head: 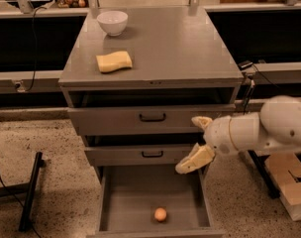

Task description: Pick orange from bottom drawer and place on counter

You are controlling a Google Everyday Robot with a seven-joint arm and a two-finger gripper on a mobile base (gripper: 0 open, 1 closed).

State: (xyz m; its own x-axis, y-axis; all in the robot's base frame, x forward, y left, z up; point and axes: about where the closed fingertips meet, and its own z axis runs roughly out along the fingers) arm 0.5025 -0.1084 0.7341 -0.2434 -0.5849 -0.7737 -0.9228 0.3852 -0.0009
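The orange (pixel 160 214) lies on the floor of the bottom drawer (pixel 135 190), near its front edge. That drawer is pulled out, while the two drawers above it with black handles are closed. My gripper (pixel 187 144) hangs above the drawer's right rear corner, in front of the middle drawer's right end. It is open, its cream fingers (pixel 194 159) are spread apart, and nothing is between them. The orange sits lower and to the left of it, untouched. The grey counter (pixel 170 43) tops the cabinet.
A white bowl (pixel 113 22) and a yellow sponge (pixel 114 61) sit on the left part of the counter. A cardboard box (pixel 291 187) stands on the floor to the right. A black stand (pixel 30 190) with a cable lies to the left.
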